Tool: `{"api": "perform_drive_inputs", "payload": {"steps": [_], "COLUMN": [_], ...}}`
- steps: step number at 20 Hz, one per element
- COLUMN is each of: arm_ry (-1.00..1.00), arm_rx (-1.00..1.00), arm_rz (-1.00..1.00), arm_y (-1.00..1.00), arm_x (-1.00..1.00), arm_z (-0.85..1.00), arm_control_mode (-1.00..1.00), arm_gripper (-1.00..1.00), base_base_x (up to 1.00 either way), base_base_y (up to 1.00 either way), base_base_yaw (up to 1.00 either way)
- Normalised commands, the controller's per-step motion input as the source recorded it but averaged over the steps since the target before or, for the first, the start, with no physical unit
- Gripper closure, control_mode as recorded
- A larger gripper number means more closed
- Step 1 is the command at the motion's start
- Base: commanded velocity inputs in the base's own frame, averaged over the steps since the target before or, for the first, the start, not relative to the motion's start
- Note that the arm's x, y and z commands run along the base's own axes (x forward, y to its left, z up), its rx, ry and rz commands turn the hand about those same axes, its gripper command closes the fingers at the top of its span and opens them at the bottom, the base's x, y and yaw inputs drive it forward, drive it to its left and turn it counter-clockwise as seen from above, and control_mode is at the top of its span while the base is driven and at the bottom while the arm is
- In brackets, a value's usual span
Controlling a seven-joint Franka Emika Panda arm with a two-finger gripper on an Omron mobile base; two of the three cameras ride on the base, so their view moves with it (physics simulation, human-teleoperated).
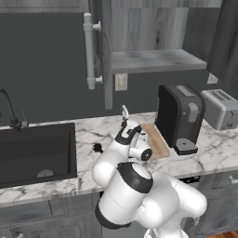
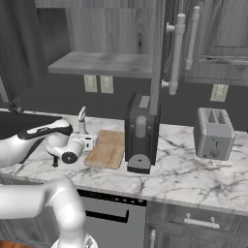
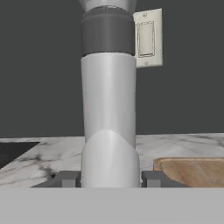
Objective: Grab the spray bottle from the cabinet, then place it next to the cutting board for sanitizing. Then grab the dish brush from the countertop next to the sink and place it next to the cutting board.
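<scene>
A black coffee machine (image 1: 179, 116) stands beside a silver toaster (image 1: 221, 109).

We note a pale grey-white spray bottle (image 3: 108, 131) with a dark grey collar, a light-brown wooden cutting board (image 2: 107, 148), white grey-veined marble countertop (image 2: 193, 179), black sink (image 1: 35, 153), grey wood-grain cabinet (image 1: 148, 32).

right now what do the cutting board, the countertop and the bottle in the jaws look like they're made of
The flat light-brown cutting board looks like matt wood: faint grain lines show. The white countertop slab looks like polished marble, going by its grey veining. The slim pale grey-white spray bottle, clamped between the jaws, looks like smooth plastic with a soft sheen, though that is less certain.
</scene>
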Motion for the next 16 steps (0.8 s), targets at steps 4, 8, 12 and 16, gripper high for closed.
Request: {"api": "perform_drive_inputs", "payload": {"steps": [4, 8, 12, 16], "arm_ry": [0.00, 0.00, 0.00, 0.00], "arm_rx": [0.00, 0.00, 0.00, 0.00], "arm_rz": [0.00, 0.00, 0.00, 0.00], "arm_y": [0.00, 0.00, 0.00, 0.00], "arm_x": [0.05, 0.01, 0.00, 0.00], "arm_z": [-0.32, -0.32, -0.32, -0.30], "arm_control_mode": [-1.00, -1.00, -1.00, -1.00], "arm_gripper": [1.00, 1.00, 1.00, 1.00], "base_base_x": [0.00, 0.00, 0.00, 0.00], "base_base_y": [0.00, 0.00, 0.00, 0.00], "base_base_yaw": [0.00, 0.00, 0.00, 0.00]}}
